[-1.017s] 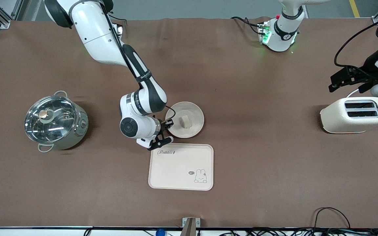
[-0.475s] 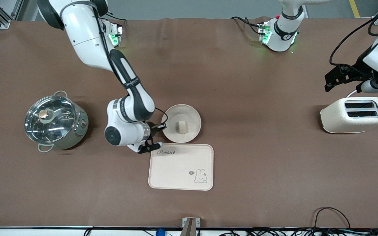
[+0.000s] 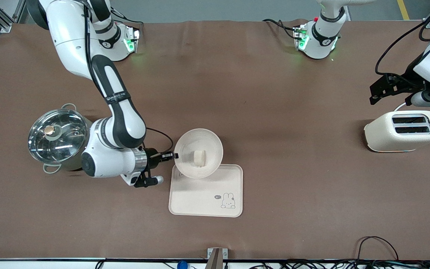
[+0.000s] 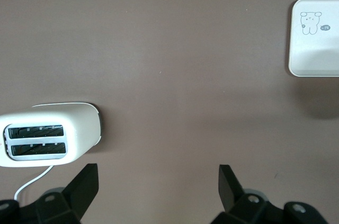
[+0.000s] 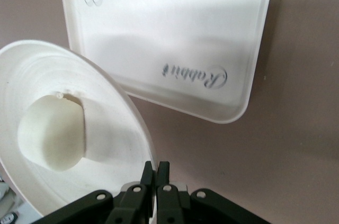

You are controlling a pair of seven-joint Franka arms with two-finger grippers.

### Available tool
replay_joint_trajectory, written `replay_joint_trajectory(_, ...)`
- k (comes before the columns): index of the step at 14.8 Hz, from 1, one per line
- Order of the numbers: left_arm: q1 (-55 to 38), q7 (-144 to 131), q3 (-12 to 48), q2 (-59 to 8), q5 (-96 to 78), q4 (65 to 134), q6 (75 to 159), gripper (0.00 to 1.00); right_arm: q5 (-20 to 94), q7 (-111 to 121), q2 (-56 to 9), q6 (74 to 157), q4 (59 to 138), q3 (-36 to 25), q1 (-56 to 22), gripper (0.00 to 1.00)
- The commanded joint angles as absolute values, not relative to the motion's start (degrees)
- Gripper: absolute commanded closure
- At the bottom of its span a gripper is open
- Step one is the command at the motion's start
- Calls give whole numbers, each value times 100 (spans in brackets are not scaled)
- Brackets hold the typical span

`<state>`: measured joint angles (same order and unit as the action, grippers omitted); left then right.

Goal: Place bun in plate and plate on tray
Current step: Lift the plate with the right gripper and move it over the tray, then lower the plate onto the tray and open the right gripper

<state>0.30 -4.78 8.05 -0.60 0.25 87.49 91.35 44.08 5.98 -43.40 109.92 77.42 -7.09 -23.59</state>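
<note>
step: second half of the task, judging by the bun already in the plate; plate lifted and carried toward the tray
right end effector (image 3: pixel 173 155): left of centre in the front view, pinched tight on the plate's rim, over the worktop (image 3: pixel 293 179) just beside the tray's edge
plate (image 3: pixel 207 144): round, shallow, plain cream, raised rim; tilted in the air, overlapping the tray's upper left corner in the front view
bun (image 3: pixel 199 157): small rounded cream lump, matte, low in the plate's bowl
tray (image 3: pixel 200 201): flat cream rectangle, rounded corners, bunny drawing; lower centre of the front view, bare inside
next move: probably levelling the plate, centring it over the tray, lowering, then letting go; slide of the bun a risk while tilted
left end effector (image 4: pixel 159 187): spread wide, holding nothing, waiting over the worktop near the toaster (image 3: pixel 403 130), right edge of the front view
</note>
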Motion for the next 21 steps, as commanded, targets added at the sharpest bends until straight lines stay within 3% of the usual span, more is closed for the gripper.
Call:
replay_joint_trajectory(1,62,-413,809,53,-53,8859,9211,0,4526,54,-4394,11362,7340,-668,-2347,97)
replay_joint_trajectory(7,62,-413,809,53,-62,8859,9211,0,4544,-18,-4930,12734,7295,-633,-2522,97)
replay_joint_trajectory(13,62,-413,817,44,-62,8859,9229,0,4553,9,-5615,12841,6908,-615,-2576,97)
replay_joint_trajectory(18,53,-413,817,44,-62,8842,9229,0,4553,26,-5748,12841,6873,-519,-2531,96)
replay_joint_trajectory(21,62,-404,809,44,-62,8842,9211,0,4553,44,-5818,12841,6777,-519,-2566,88)
